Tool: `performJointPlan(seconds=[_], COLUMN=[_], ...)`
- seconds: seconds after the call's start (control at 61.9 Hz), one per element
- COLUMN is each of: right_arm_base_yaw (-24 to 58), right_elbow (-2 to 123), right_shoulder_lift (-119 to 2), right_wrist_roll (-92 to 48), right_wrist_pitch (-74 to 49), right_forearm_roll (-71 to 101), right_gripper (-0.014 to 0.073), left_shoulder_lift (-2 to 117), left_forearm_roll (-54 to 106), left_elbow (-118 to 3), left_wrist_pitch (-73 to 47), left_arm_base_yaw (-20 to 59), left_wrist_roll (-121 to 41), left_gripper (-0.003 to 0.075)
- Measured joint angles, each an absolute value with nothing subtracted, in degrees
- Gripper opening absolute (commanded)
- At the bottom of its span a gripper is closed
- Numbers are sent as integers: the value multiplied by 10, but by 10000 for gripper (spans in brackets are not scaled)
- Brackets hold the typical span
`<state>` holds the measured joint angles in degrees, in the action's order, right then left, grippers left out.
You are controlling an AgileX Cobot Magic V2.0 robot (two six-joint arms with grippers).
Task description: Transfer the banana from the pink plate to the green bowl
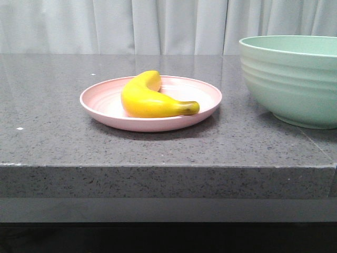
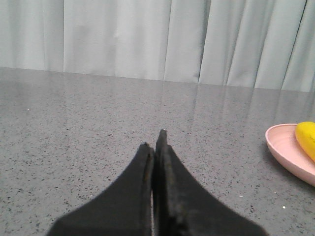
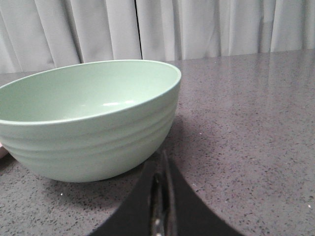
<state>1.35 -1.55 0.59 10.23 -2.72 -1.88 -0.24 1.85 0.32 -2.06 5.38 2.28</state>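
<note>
The banana (image 1: 150, 99) lies on the pink plate (image 1: 97, 105) in the middle of the counter, its stem tip pointing right. The green bowl (image 1: 295, 79) stands to the right of the plate, cut off by the frame edge. Neither gripper shows in the front view. In the left wrist view my left gripper (image 2: 156, 140) is shut and empty, low over the counter, with the plate (image 2: 285, 152) and banana (image 2: 307, 137) off to its side. In the right wrist view my right gripper (image 3: 161, 162) is shut and empty, just short of the bowl (image 3: 88, 128).
The grey speckled counter (image 1: 52, 142) has its front edge close to the plate. White curtains (image 1: 158, 26) hang behind the counter.
</note>
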Motion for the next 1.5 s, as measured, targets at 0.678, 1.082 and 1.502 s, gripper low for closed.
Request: performJointPlan(seconds=[0.678,1.082,1.502], right_arm_base_yaw=[14,14,14], right_elbow=[-15,-14,192], right_shoulder_lift=[6,6,-12], right_wrist_roll=[102,102,102], right_wrist_pitch=[-27,7,-116], right_forearm_roll=[-19,-19,-35], right_gripper=[-71,-71,-70], left_shoulder_lift=[-2,-2,68], left_forearm_roll=[19,19,19], left_elbow=[3,-20,-267], left_wrist_pitch=[-21,0,-171], left_arm_base_yaw=[54,54,54], left_wrist_roll=[23,23,23], left_gripper=[-20,-20,-20])
